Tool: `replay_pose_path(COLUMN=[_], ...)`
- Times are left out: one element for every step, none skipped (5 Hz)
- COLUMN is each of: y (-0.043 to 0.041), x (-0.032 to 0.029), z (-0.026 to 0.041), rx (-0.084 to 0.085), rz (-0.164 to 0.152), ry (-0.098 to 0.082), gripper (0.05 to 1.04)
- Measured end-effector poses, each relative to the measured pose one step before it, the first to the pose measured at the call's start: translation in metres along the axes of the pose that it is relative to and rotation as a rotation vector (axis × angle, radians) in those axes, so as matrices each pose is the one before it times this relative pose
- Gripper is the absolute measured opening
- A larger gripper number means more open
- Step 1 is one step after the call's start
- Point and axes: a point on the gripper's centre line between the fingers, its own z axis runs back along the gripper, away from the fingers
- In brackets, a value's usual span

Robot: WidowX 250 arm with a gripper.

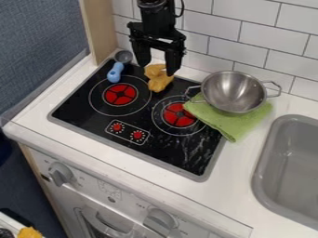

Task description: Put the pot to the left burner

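My gripper (157,69) hangs at the top centre over the stove's back edge, open, its two fingers apart and pointing down. Right by its fingertips is a yellow-brown object (160,82), and I cannot tell whether they touch. The silver pot (234,91), with a wire handle on each side, stands well to the gripper's right, partly on a green cloth (239,122) and beside the right burner (179,115). On the black stove, the left burner (120,94) has nothing on its red centre.
A blue-handled spoon (115,72) with a grey bowl lies at the stove's back left corner. The grey sink (267,186) is at the right. White tiles (242,28) rise behind the counter, and a wooden post (101,30) stands at the back left.
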Motion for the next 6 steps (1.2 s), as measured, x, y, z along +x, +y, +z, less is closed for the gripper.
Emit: replay_pose_path(y=[-0.00094,-0.03278,-0.03395,-0.00506,-0.00605,0.00234], x=[-0.00418,0.02147,0.02467,0.01147,0.00208,-0.00381], z=[-0.01529,0.00765,0.00832,-0.00818,-0.02460,-0.01588], rx=[-0.0133,-0.0148,-0.0127,-0.0228,-0.0153,-0.0028], rz=[-0.0025,-0.1143,-0.1092,-0.0180,-0.0207,0.0081], ry=[0.0408,-0.0398,-0.0490,-0.0074,0.0667,0.0517], gripper=[1.001,1.001,1.001,1.001,1.001,0.950])
